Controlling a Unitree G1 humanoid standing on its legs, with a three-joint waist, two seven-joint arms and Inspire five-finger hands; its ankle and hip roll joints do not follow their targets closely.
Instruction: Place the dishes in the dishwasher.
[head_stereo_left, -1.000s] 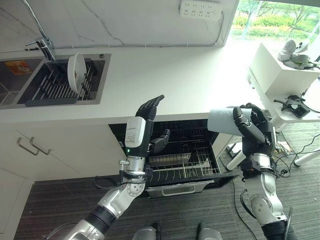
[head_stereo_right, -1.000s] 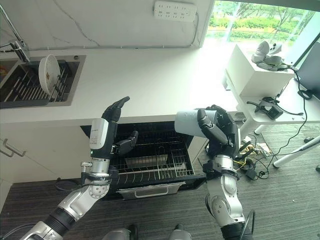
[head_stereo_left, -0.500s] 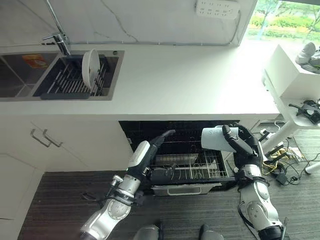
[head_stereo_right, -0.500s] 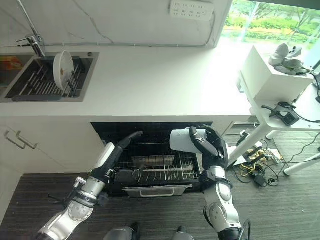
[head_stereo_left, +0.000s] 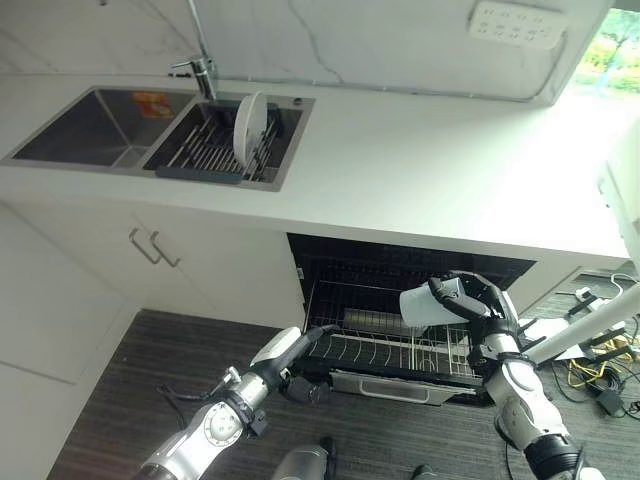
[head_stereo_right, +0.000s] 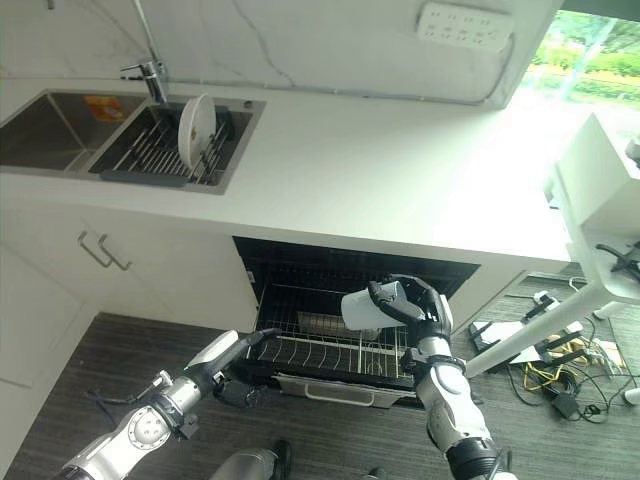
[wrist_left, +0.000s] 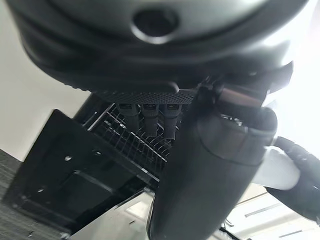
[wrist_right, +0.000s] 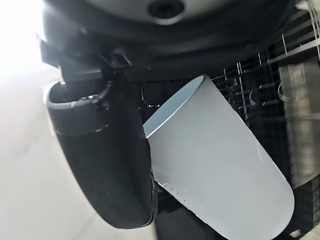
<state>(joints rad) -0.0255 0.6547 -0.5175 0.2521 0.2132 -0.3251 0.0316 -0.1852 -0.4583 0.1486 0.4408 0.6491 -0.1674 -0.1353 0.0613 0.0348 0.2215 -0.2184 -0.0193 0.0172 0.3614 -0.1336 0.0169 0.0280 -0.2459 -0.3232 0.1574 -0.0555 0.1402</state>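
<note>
1. Left eye view: white counter (head_stereo_left: 420, 170) with sink (head_stereo_left: 160, 130) at far left, one plate (head_stereo_left: 248, 122) upright in its rack.
2. Dishwasher (head_stereo_left: 400, 300) below, wire rack (head_stereo_left: 385, 345) pulled out.
3. Right hand (head_stereo_left: 478, 305) curled round a white cup (head_stereo_left: 425, 305), tilted, above rack's right side.
4. Left hand (head_stereo_left: 300, 350) at rack's near-left edge, fingers straight, holding nothing.

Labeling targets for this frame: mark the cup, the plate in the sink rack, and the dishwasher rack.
cup (head_stereo_right: 362, 306), right eye view, on its pale side wall.
plate (head_stereo_right: 195, 121), right eye view, middle of its white face.
dishwasher rack (head_stereo_left: 372, 349), left eye view, on the front wire tines.
</note>
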